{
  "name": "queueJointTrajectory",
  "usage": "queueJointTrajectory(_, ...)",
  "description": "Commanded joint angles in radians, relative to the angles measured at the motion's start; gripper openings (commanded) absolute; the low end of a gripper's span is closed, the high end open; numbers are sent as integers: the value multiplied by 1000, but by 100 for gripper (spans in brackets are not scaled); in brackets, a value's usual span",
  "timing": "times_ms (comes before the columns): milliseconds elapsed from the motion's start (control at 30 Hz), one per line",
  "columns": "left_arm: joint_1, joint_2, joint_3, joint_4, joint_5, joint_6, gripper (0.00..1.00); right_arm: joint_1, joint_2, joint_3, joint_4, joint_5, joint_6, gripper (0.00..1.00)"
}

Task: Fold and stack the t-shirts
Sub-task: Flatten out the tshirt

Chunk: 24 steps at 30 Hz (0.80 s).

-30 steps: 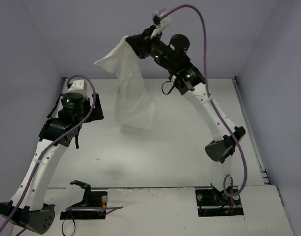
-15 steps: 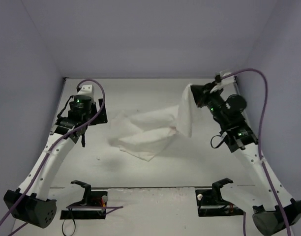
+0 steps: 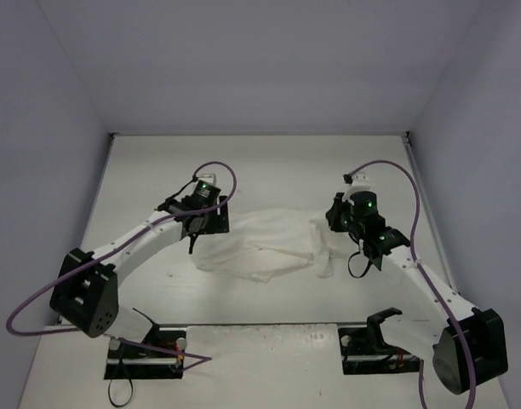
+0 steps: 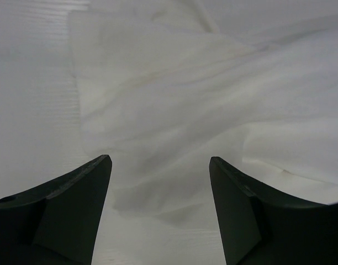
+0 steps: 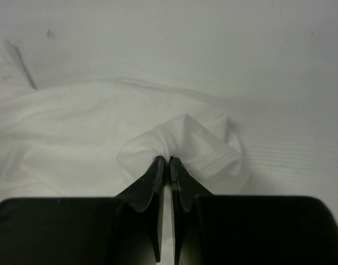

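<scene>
**Top view.** We see the white t-shirt point(image 3: 260, 243) lying rumpled on the table point(image 3: 243, 162), drawn out in a loose band between the two arms near the table's middle. The left gripper point(image 3: 195, 230) sits over the shirt's left end. The right gripper point(image 3: 333, 226) is at its right end, where the cloth bunches up.

**Left wrist view.** The left gripper point(image 4: 160, 160) stands wide, its two dark fingers point(image 4: 75, 199) well apart. Creased fabric of the t-shirt point(image 4: 174, 99) spreads beneath and between them, and we cannot tell whether the tips touch it. Bare table point(image 4: 31, 83) shows to the left of the shirt's edge.

**Right wrist view.** The right gripper point(image 5: 164, 160) is pinched on a small puckered fold of the t-shirt point(image 5: 75, 127). Its fingers point(image 5: 149, 185) are pressed together with only a thin slit between them. The rest of the cloth lies low on the table point(image 5: 213, 44), to the left of the fold.
</scene>
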Motion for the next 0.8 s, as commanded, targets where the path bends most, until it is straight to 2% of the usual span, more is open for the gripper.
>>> queueJointTrajectory(0, -17, 29, -17, 46, -33, -127, 67, -12, 12, 79, 77, 40, -20, 0)
queueJointTrajectory(200, -78, -6, -96, 25, -16, -86, 66, -20, -9, 94, 72, -8, -20, 0)
queueJointTrajectory(467, -78, -36, -185, -14, -43, -214, 64, -20, -49, 56, 71, -17, -17, 0)
queueJointTrajectory(567, -78, -33, -201, -3, -62, -215, 63, -20, -52, 48, 71, -25, -13, 0)
queueJointTrajectory(633, -76, 0, -185, 0, -83, -189, 59, -21, -52, 45, 71, -28, -13, 0)
queueJointTrajectory(700, -76, 36, -164, 11, -62, -164, 45, -21, -53, 41, 71, -26, -16, 0)
queueJointTrajectory(767, -78, 53, -157, 31, -45, -154, 38, -21, -55, 41, 69, -26, -15, 0)
